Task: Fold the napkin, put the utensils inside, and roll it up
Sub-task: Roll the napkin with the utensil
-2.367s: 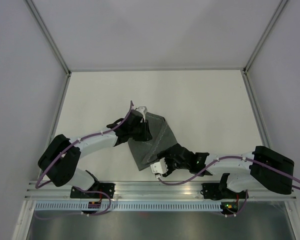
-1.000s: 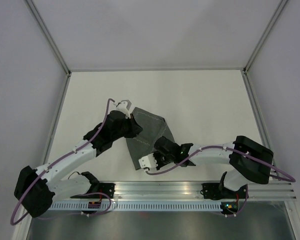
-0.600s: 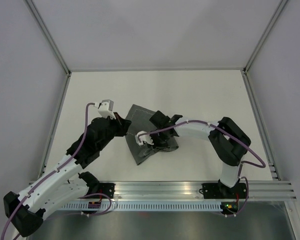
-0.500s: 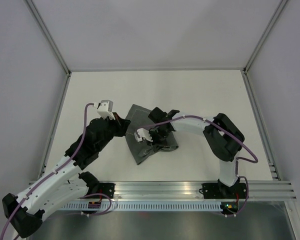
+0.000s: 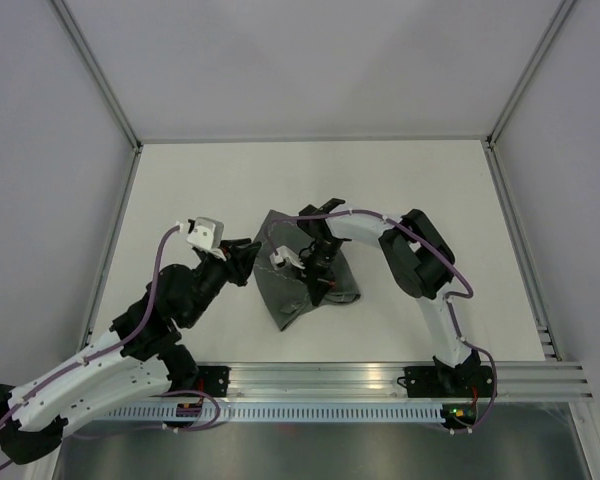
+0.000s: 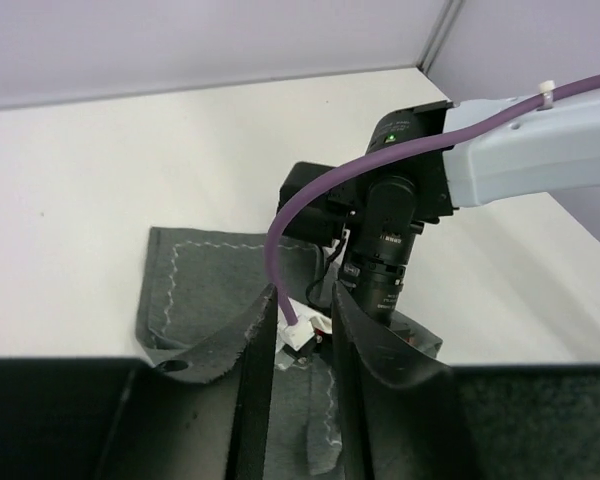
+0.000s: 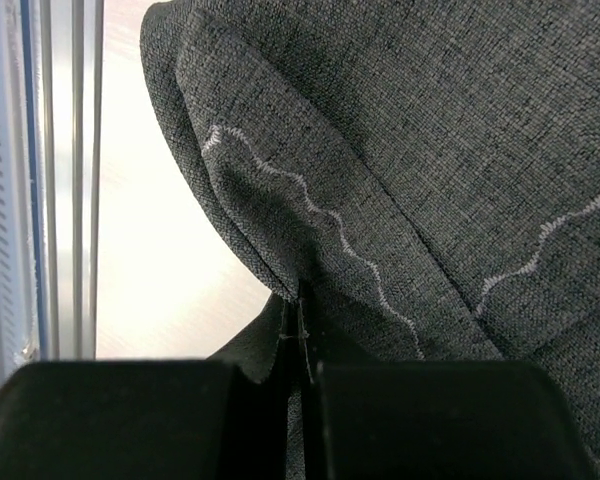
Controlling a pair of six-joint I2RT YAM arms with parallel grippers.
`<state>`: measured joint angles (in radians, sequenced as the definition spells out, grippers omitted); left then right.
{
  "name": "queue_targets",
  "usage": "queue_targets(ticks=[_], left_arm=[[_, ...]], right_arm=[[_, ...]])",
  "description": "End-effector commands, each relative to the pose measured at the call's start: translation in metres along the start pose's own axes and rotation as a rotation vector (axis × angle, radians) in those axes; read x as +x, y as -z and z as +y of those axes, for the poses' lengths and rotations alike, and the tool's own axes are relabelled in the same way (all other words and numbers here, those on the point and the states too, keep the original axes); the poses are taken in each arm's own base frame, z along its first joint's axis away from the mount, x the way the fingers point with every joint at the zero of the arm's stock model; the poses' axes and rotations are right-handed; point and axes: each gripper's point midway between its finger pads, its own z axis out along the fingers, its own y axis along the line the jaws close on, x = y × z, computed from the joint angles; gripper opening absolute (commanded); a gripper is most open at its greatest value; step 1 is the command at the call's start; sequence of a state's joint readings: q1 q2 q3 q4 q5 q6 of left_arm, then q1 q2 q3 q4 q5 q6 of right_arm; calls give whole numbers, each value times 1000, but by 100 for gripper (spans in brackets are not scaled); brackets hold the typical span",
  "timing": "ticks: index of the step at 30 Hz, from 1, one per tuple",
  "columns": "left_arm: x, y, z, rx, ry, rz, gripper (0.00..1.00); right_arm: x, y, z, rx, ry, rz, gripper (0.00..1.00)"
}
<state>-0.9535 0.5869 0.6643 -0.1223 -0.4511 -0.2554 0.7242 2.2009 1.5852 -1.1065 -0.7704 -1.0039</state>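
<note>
Under the right gripper (image 7: 300, 325), apparently pinched, lies the napkin (image 7: 430, 150).

Right arm (image 5: 365, 226) across napkin (image 5: 284, 300); bare table (image 5: 435, 190) beyond

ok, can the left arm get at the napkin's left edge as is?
Probably yes. The left gripper hangs slightly open high above the napkin's left edge, with nothing between them. The right gripper is shut on a fold further right, so it only crowds the middle.
</note>
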Motion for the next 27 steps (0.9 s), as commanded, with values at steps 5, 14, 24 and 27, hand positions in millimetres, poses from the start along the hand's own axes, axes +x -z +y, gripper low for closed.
queue_targets(ticks=[5, 14, 24, 27], left_arm=[[-10, -11, -21, 92, -221, 41, 39], [48, -29, -60, 198, -492, 144, 37], [159, -43, -91, 298, -693, 389, 43], [180, -49, -95, 307, -689, 424, 47]], right_arm=[[9, -11, 1, -111, -59, 9, 1], [10, -11, -11, -175, -142, -19, 0], [13, -11, -16, -185, -183, -27, 0], [15, -11, -16, -186, -196, -25, 0]])
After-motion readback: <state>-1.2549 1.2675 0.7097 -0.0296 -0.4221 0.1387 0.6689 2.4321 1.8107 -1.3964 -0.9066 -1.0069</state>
